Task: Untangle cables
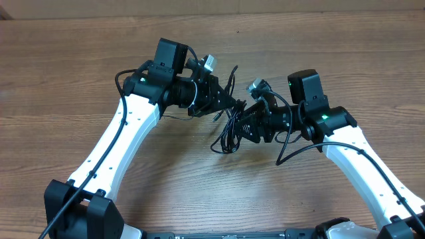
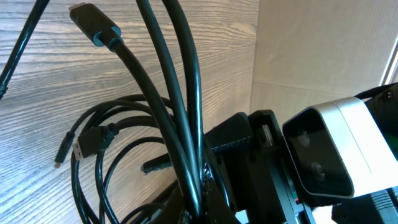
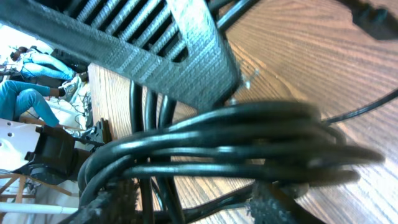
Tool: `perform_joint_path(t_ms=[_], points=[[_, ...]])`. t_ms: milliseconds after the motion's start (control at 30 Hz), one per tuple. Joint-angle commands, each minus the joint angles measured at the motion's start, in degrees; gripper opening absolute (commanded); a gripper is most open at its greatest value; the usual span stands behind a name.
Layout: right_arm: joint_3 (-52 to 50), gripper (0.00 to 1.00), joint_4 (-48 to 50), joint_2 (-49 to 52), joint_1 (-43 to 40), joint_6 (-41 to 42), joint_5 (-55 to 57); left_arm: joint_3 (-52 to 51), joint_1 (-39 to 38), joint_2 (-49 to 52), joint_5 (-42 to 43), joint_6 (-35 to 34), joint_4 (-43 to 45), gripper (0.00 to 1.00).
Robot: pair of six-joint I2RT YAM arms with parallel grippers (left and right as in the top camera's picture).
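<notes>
The cables (image 1: 228, 136) are thin black cords tangled in a bunch between my two grippers, with loops hanging above the wooden table and two strands sticking up toward the back. My left gripper (image 1: 229, 106) is shut on several strands (image 2: 186, 124) that run up out of its jaws. One strand ends in a black plug (image 2: 93, 22), and another plug (image 2: 87, 140) lies among the loops. My right gripper (image 1: 244, 123) stands open just right of the bunch. A thick bundle of cords (image 3: 236, 143) crosses in front of its fingertips (image 3: 273, 205), with wood showing between them.
Wooden table (image 1: 80, 60) all round. The left gripper's ribbed finger (image 3: 155, 50) hangs close above the bundle in the right wrist view. The right arm's white camera housing (image 2: 329, 149) sits close beside the left jaws. A thicker arm cable (image 1: 299, 149) loops under the right wrist.
</notes>
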Motion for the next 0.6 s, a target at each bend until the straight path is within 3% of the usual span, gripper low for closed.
perform_joint_path(t_ms=[0,100,300,467,533,567], points=[[-0.5,0.52,1.2,0.3,0.3,-0.3,-1.2,0.3,0.3,0.4,4.5,-0.5,0.2,0.04],[-0.6,0.46,1.2,0.3,1.4,-0.4,-1.2,0.3,0.3,0.4,4.4,-0.6,0.3,0.05],[-0.6,0.04,0.7,0.3,4.9,1.7,3.7,0.3,0.3,0.4,4.2,-1.7,1.2,0.04],[-0.6,0.04,0.6,0.3,4.4,6.8,5.4,0.3,0.3,0.4,2.5,-1.6,1.1,0.06],[-0.6,0.04,0.6,0.3,4.4,9.1,5.5,0.3,0.3,0.4,-0.5,-1.2,1.0,0.18],[-0.6,0.04,0.6,0.3,4.4,10.2,5.5,0.3,0.3,0.4,-2.3,-1.0,0.8,0.34]])
